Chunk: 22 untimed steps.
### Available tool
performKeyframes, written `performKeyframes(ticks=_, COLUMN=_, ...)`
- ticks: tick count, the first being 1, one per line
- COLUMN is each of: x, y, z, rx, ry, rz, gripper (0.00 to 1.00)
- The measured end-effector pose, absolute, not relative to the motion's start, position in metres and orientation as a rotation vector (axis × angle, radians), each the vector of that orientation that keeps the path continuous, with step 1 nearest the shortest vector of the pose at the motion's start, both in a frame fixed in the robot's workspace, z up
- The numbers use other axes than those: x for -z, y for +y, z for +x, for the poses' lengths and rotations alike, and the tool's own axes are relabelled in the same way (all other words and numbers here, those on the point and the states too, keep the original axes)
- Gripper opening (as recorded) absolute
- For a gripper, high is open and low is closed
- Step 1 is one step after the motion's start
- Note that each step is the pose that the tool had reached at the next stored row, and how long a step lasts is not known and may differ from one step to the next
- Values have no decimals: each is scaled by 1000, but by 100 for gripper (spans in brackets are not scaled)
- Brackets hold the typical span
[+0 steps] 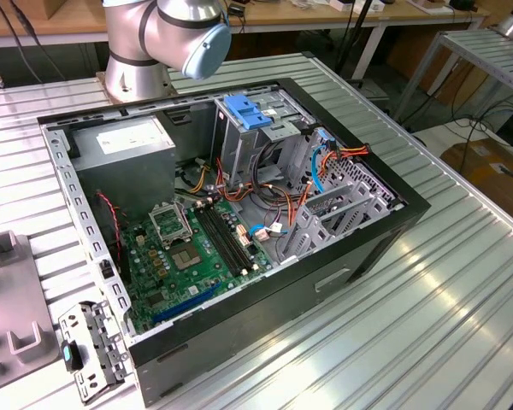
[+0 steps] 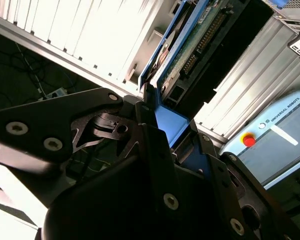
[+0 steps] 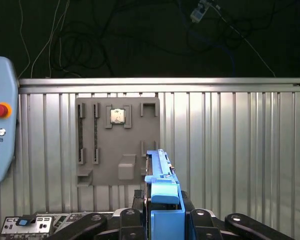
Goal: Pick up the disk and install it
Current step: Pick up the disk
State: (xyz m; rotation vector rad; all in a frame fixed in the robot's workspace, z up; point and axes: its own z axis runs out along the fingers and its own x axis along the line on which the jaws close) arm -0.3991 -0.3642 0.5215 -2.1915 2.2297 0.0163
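A ribbed, silvery metal desk spreads across the scene, and bright light glares off its near slats toward the exterior view's right. At the far side stand wooden benches with dark cables hanging beneath them. Far to the exterior view's right is another slatted metal table, with a brown cardboard box below it on the pale floor.

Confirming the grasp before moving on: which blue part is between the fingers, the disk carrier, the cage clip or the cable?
The disk: its blue carrier sits between the fingers. The clip tops the cage and the cable lies inside the case.
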Motion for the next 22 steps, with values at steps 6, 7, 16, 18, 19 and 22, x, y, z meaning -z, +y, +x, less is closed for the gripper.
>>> performKeyframes(ticks=6, x=-521, y=-364, z=-391, rx=-16, ry=2230, rz=-2191, gripper=37)
performKeyframes(ticks=7, x=-521, y=-364, z=-390, rx=-16, ry=2230, rz=-2192, gripper=37)
performKeyframes(ticks=16, x=-521, y=-364, z=-377, rx=-16, ry=2230, rz=-2191, gripper=37)
performKeyframes(ticks=18, x=-521, y=-364, z=-375, rx=-16, ry=2230, rz=-2192, gripper=37)
performKeyframes(ticks=19, x=-521, y=-364, z=-374, rx=-16, ry=2230, rz=-2191, gripper=37)
performKeyframes(ticks=22, x=-521, y=-364, z=-371, rx=-16, ry=2230, rz=-2192, gripper=37)
